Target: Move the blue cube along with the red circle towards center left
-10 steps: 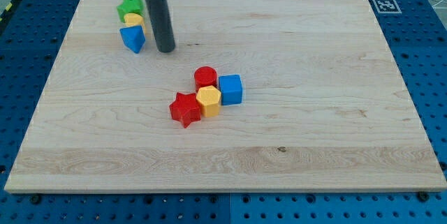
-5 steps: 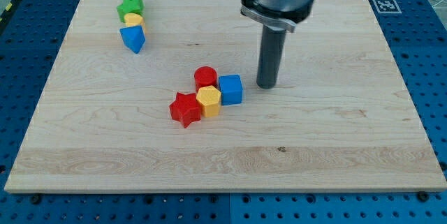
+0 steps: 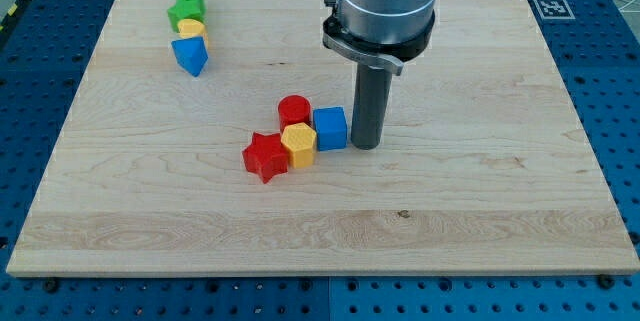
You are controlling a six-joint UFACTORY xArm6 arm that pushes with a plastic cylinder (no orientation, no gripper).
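Observation:
The blue cube [image 3: 331, 128] sits near the board's middle, with the red circle [image 3: 294, 111] touching its upper left side. A yellow hexagon [image 3: 299, 144] and a red star [image 3: 265, 156] continue the cluster toward the lower left. My tip [image 3: 364, 145] stands on the board right next to the blue cube's right side, touching it or nearly so. The rod rises from there to the arm's grey body at the view's top.
At the view's upper left stands a column of two green blocks [image 3: 186, 5], a yellow block [image 3: 190, 29] and a blue block [image 3: 190, 55]. A fiducial marker [image 3: 551, 7] sits at the wooden board's [image 3: 450, 211] upper right corner.
My tip swept from beside the upper-left blue block across the board to the right of the blue cube, then moved closer to the cube. The blocks have not moved.

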